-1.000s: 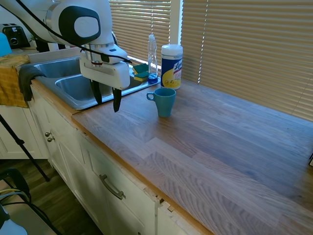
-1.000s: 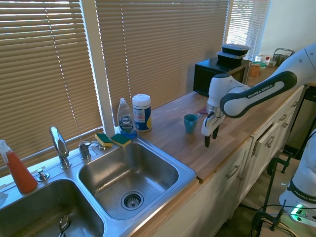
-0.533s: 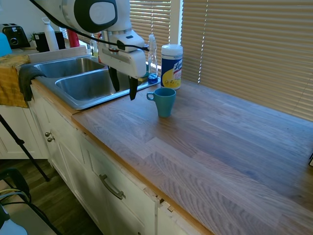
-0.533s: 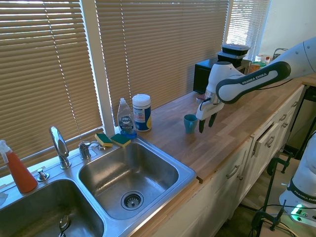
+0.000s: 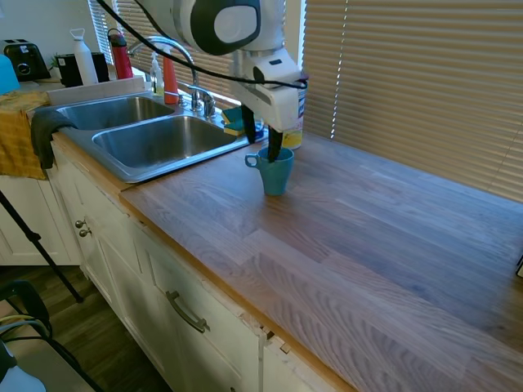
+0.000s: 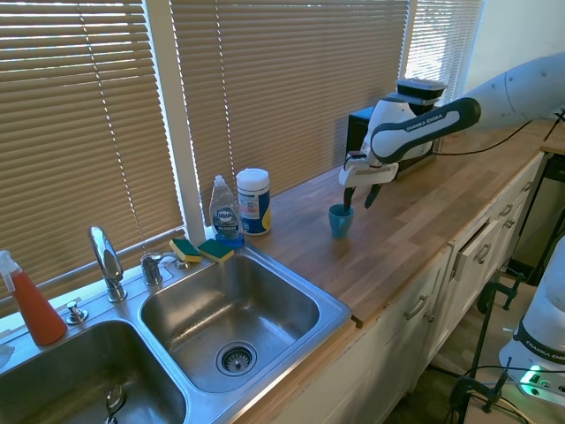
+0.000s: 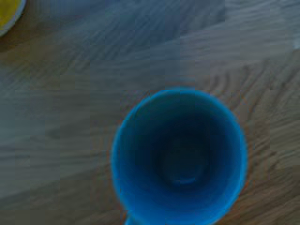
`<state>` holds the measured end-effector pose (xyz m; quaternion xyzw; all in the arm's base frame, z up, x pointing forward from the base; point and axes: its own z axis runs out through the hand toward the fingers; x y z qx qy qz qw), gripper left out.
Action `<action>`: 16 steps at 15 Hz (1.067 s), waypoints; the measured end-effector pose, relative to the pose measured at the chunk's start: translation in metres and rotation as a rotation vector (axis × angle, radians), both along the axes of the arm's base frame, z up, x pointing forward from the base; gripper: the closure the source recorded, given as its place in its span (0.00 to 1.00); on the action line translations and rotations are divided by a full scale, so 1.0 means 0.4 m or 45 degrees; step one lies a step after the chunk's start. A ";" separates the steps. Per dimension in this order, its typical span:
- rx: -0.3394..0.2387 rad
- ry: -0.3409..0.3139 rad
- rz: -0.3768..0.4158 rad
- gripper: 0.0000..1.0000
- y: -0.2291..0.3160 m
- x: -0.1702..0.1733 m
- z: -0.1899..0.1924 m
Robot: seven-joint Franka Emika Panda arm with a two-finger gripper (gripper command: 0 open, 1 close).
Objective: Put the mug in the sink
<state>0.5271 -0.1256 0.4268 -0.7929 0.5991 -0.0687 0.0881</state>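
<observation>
The mug is a small teal-blue ceramic cup, slightly tapered, standing upright and empty on the wooden counter, its loop handle pointing toward the sink. The sink, a stainless steel double basin with a curved chrome faucet, lies at the mug's ten o'clock in the first exterior view.

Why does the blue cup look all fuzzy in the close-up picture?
In the wrist view the camera sits close above the mug, so its rim and the wood grain are blurred. In both exterior views the mug looks sharper, with sunlight through the blinds.
</observation>
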 end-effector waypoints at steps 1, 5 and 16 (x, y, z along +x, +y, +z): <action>0.000 0.000 -0.034 0.00 -0.019 0.014 -0.009; 0.001 0.024 -0.131 0.00 -0.052 0.077 -0.060; 0.001 0.157 -0.178 1.00 -0.059 0.157 -0.191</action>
